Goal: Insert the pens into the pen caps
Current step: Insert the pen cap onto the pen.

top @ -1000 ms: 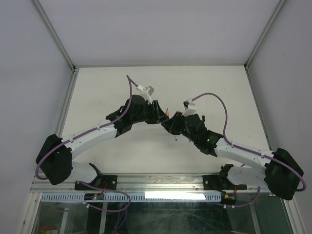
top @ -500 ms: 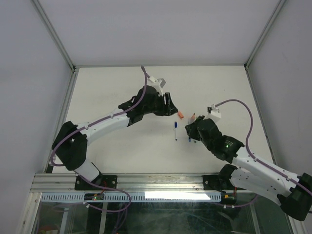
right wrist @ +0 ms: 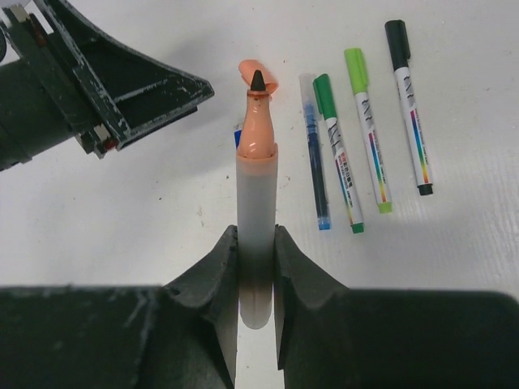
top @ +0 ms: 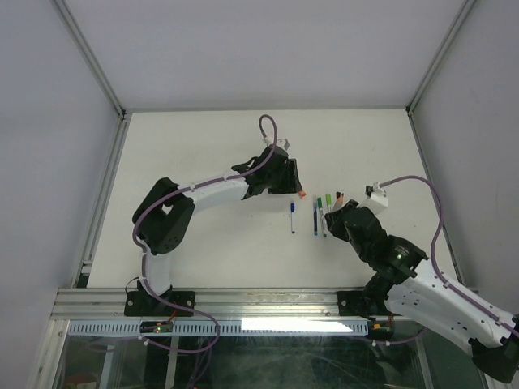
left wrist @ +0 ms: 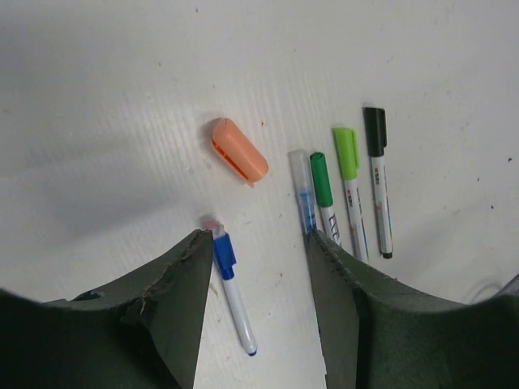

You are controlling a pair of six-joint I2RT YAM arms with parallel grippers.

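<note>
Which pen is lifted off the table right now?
The orange-tipped pen, clamped in the right gripper, nib bare; the other pens lie flat on the table.

No text can be read. Small dark print and a rainbow stripe are seen on the white barrels of the black-capped pen [right wrist: 410, 109], light-green-capped pen [right wrist: 370, 130] and dark-green-capped pen [right wrist: 339, 154], but it is too small and blurred to be made out.

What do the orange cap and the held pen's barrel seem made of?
Orange cap: probably opaque plastic, matte, with a moulded slot along its side. The held pen: barrel probably frosted, translucent plastic, since it looks milky white and not glossy.
</note>
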